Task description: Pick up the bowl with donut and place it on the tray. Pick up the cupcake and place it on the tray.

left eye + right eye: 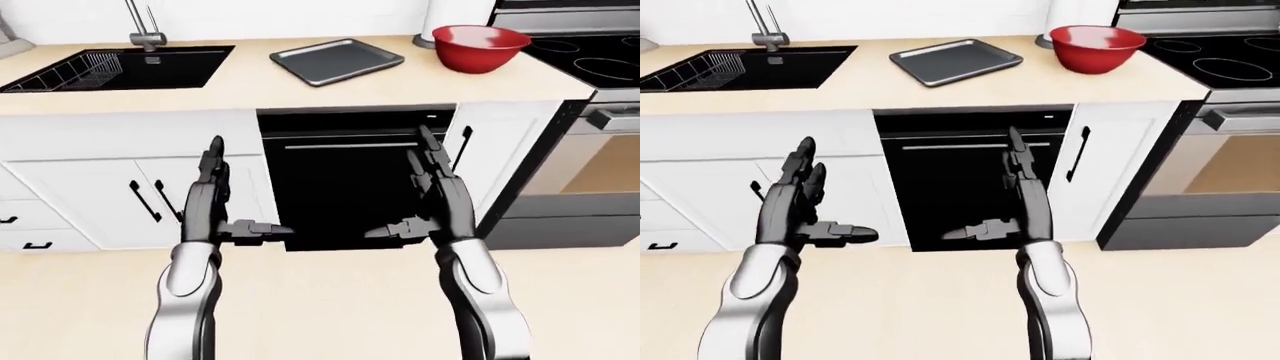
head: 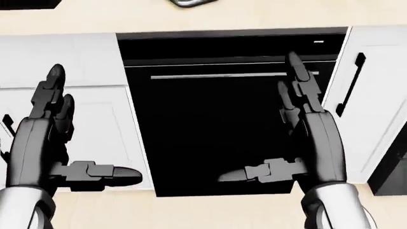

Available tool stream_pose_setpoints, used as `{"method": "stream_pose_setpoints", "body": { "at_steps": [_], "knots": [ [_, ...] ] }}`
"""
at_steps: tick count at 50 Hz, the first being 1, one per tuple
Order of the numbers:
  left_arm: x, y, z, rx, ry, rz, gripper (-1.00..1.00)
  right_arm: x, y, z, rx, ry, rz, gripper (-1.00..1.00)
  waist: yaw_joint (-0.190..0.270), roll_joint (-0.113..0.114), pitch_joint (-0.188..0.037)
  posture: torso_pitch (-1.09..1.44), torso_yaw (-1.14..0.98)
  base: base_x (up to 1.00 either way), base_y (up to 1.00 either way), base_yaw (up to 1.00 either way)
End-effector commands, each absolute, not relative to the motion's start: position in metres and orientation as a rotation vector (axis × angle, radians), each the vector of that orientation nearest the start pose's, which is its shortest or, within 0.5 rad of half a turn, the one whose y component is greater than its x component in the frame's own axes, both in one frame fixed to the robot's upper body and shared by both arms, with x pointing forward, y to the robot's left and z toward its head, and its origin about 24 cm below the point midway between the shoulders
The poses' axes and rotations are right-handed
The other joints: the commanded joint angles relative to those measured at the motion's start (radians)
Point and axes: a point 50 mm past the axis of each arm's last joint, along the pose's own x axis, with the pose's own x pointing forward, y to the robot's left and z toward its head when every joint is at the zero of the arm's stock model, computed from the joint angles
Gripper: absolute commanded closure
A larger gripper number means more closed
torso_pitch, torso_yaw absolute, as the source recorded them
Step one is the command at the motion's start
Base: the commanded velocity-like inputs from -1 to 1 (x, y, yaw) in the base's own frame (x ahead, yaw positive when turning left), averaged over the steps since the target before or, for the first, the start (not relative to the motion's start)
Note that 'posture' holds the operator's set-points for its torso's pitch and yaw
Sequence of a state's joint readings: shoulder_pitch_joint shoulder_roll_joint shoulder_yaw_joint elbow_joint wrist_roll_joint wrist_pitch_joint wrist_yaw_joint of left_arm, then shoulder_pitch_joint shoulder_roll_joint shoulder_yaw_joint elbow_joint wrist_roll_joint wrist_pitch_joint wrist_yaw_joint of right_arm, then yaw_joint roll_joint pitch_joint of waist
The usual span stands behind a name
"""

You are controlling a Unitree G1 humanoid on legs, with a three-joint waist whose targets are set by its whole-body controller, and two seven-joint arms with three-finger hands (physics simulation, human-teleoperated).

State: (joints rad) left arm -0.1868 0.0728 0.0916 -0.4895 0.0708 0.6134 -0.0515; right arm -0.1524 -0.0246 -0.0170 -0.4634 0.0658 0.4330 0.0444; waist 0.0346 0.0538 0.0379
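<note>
A: Countertop, left to right?
B: Black sink (image 1: pixel 130 66), flat grey metal tray (image 1: pixel 337 60), glossy red bowl (image 1: pixel 479 47); contents not visible.
A: Hands?
B: Left hand (image 1: pixel 797 206) and right hand (image 1: pixel 1015 202) raised before the black dishwasher (image 1: pixel 345 191), fingers spread, empty.

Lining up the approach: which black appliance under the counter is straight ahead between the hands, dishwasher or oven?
The dishwasher, the black panel with a bar handle, shows between the left hand and right hand. The oven sits off to the view's right, under the stove.
</note>
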Motion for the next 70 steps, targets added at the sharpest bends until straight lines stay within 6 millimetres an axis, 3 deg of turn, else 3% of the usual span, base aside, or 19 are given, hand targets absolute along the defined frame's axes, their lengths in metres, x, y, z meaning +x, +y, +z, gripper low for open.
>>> {"method": "stream_pose_setpoints", "body": {
  "at_steps": [1,3,6,9,10,11,18,24,33,41,45,46,48,52,54,60,62,65,70],
  "knots": [
    [0.263,0.164,0.163,0.116,-0.160,0.018,-1.00,0.259,-0.144,0.165,0.022,-0.283,0.088,-1.00,-0.007,0.007,-0.028,0.00,0.00,0.00,-0.77,0.00],
    [0.262,0.164,0.163,0.114,-0.161,0.018,-1.00,0.258,-0.143,0.168,0.024,-0.289,0.089,-1.00,-0.006,0.012,-0.038,0.00,0.00,0.00,-0.77,0.00],
    [0.261,0.167,0.168,0.108,-0.166,0.018,-1.00,0.255,-0.141,0.172,0.023,-0.294,0.103,-1.00,0.001,-0.033,-0.013,0.00,0.00,0.00,-0.77,0.00],
    [0.259,0.169,0.175,0.110,-0.178,0.023,-1.00,0.254,-0.141,0.176,0.024,-0.302,0.102,-1.00,-0.008,-0.146,-0.054,0.00,0.00,0.00,-0.77,0.00],
    [0.260,0.169,0.175,0.109,-0.178,0.024,-1.00,0.254,-0.141,0.176,0.025,-0.303,0.102,-1.00,-0.020,-0.102,-0.020,0.00,0.00,0.00,-0.77,0.00],
    [0.259,0.169,0.176,0.109,-0.178,0.025,-1.00,0.254,-0.141,0.177,0.025,-0.303,0.102,-1.00,-0.024,-0.098,-0.013,0.00,0.00,0.00,-0.77,0.00],
    [0.260,0.166,0.183,0.119,-0.183,0.013,-1.00,0.252,-0.142,0.182,0.026,-0.314,0.101,-1.00,-0.021,-0.013,-0.003,0.00,0.00,0.00,-0.67,0.00],
    [0.262,0.168,0.200,0.116,-0.196,0.008,-1.00,0.255,-0.143,0.197,0.020,-0.345,0.094,-1.00,-0.024,-0.093,-0.003,0.00,0.00,0.00,0.00,0.00],
    [0.268,0.169,0.216,0.116,-0.218,0.007,-1.00,0.262,-0.150,0.212,0.018,-0.375,0.077,-1.00,-0.048,-0.104,-0.017,0.00,0.00,0.01,0.00,0.00],
    [0.266,0.178,0.230,0.108,-0.243,0.025,-1.00,0.263,-0.145,0.219,0.006,-0.399,0.090,-1.00,-0.029,-0.059,-0.015,0.00,0.00,0.19,0.00,0.00],
    [0.266,0.180,0.235,0.108,-0.252,0.027,-1.00,0.262,-0.143,0.223,0.004,-0.411,0.098,-1.00,0.018,0.033,-0.017,0.00,0.00,0.43,0.00,0.00],
    [0.266,0.180,0.236,0.108,-0.253,0.027,-1.00,0.262,-0.143,0.224,0.004,-0.412,0.099,-1.00,0.003,-0.029,0.007,0.00,0.00,0.45,0.00,0.00],
    [0.264,0.179,0.237,0.099,-0.255,0.026,-1.00,0.259,-0.145,0.226,0.009,-0.419,0.094,-1.00,0.009,-0.011,-0.014,0.00,0.00,0.44,0.00,0.00],
    [0.267,0.177,0.234,0.104,-0.247,0.019,-1.00,0.258,-0.147,0.225,0.013,-0.421,0.092,-1.00,0.002,-0.109,-0.023,0.00,0.00,0.45,0.00,0.00],
    [0.268,0.178,0.234,0.101,-0.247,0.026,-1.00,0.257,-0.146,0.225,0.019,-0.422,0.094,-1.00,-0.009,-0.111,-0.003,0.00,0.00,0.45,0.00,0.00],
    [0.269,0.179,0.234,0.102,-0.250,0.028,-1.00,0.256,-0.145,0.223,0.016,-0.420,0.097,-1.00,-0.057,-0.030,0.011,0.00,0.00,0.50,0.00,0.00],
    [0.269,0.180,0.234,0.103,-0.253,0.030,-1.00,0.257,-0.145,0.222,0.014,-0.420,0.099,-1.00,-0.061,0.029,-0.007,0.00,0.00,0.52,0.00,0.00],
    [0.268,0.180,0.236,0.104,-0.255,0.032,-1.00,0.257,-0.145,0.223,0.014,-0.421,0.099,-1.00,-0.047,0.035,0.010,0.00,0.00,0.51,0.00,0.00],
    [0.266,0.181,0.242,0.102,-0.262,0.033,-1.00,0.254,-0.143,0.224,0.010,-0.423,0.104,-1.00,-0.021,-0.008,0.002,0.00,0.00,0.51,0.00,0.00]
  ]
}}
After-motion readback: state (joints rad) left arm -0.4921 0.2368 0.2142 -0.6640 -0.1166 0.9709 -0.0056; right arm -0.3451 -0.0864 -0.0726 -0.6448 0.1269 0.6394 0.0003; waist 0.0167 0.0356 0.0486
